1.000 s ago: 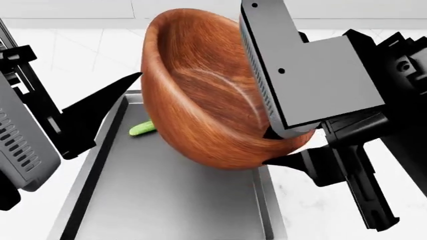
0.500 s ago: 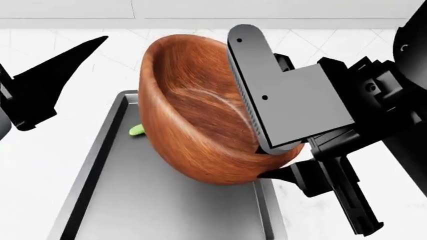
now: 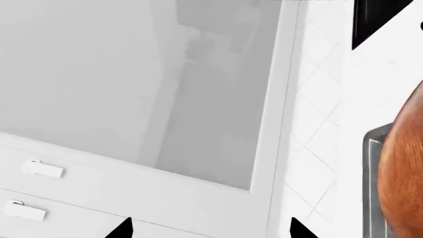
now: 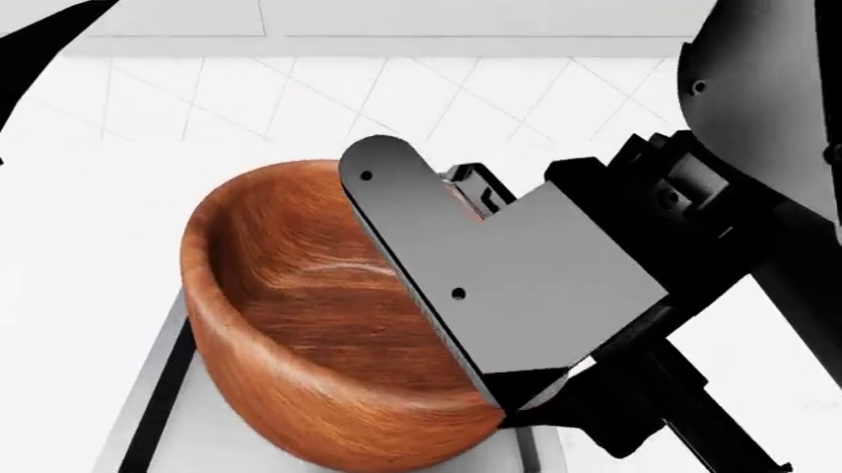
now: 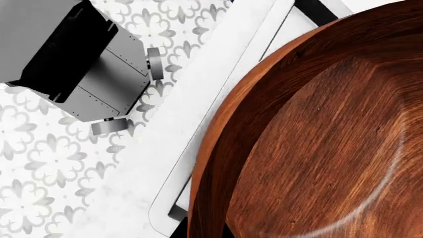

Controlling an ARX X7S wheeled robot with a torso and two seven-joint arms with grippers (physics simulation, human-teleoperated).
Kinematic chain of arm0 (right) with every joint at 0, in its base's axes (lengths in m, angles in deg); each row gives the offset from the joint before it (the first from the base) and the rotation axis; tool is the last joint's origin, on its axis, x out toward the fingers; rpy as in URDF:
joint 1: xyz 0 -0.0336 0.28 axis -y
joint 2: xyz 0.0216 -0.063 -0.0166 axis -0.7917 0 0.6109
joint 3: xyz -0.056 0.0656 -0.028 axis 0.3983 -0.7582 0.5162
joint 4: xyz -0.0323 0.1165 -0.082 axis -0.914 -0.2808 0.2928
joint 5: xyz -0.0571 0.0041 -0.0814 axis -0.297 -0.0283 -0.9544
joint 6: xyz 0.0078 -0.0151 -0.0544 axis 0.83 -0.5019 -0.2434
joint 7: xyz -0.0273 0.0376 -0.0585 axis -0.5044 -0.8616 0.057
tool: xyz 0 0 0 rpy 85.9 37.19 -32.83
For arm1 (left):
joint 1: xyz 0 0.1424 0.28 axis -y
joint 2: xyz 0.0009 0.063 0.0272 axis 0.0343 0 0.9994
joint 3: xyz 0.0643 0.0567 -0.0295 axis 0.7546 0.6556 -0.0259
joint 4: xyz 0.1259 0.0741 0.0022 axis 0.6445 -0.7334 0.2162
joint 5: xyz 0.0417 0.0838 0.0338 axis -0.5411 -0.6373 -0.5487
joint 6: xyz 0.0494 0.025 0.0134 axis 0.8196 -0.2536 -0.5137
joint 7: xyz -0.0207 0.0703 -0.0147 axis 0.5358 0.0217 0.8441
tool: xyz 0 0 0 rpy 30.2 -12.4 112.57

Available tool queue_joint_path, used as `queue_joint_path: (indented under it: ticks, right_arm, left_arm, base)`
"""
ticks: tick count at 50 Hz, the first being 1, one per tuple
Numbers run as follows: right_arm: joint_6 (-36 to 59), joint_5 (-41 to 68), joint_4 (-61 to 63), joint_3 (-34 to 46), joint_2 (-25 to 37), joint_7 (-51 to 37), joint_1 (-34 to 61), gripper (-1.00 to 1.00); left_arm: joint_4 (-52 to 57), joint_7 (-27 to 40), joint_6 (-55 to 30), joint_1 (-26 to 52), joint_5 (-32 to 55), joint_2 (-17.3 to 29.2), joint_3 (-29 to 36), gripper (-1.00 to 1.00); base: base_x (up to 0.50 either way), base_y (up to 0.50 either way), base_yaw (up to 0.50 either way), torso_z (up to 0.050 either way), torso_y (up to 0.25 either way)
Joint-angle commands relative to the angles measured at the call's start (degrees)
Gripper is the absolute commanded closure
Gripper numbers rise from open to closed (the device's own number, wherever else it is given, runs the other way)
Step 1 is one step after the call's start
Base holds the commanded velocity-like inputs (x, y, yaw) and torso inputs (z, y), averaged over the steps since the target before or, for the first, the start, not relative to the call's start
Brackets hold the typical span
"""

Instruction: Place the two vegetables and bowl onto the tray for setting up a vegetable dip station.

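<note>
Over white tiled surface (image 4: 263, 108): long rectangular dark grey metal tray (image 4: 156, 394) with raised rim, mostly hidden under the bowl, only its left rim and a corner visible in head view.

Above tray: deep round reddish-brown wooden bowl (image 4: 310, 335), tilted, opening facing up and toward the back right. Cannot tell whether base touches tray floor or hangs just above it. Looks like the bowl placement is in progress, not finished.

Right hand (image 4: 526, 394) at the bowl's near-right rim, big arm housing blocking the fingertips. Appears clamped on the rim, judging by the tilted bowl staying up, but finger gap not directly visible.

Left hand (image 3: 208, 229) well away from tray, pointing at white cabinet fronts (image 3: 132, 99); two fingertips spread apart, nothing between them.

Cucumber and carrot: neither visible in any current view, possibly hidden behind the bowl. Cannot confirm either on tray.

Left to do, by estimate: level bowl, set down, release; verify both vegetables on tray.
</note>
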Motion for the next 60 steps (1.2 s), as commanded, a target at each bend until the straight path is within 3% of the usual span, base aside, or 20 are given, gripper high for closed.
queue_joint_path:
  ticks: [1,28,60]
  right_arm:
    - [-1.55,1.71,1.40,0.20,-1.14,2.70,1.92,1.00]
    - [-9.13,-4.52,-3.77,3.69,-1.79,1.18,-1.34,1.00]
    - [-9.40,-1.19,1.43,4.74,-0.08,-6.61,-9.68,1.00]
  left_arm:
    - [-1.14,0.58,1.18,-1.02,0.20,0.10,-0.66,-1.00]
    - [-1.47,1.52,2.09,-2.92,0.24,0.06,-0.84,-1.00]
    - [-1.26,3.71,3.81,-6.63,1.51,1.09,-2.16,-1.00]
  base:
    - [0.00,0.00,0.00,0.000,0.000]
    - [0.00,0.00,0.00,0.000,0.000]
    - [0.00,0.00,0.00,0.000,0.000]
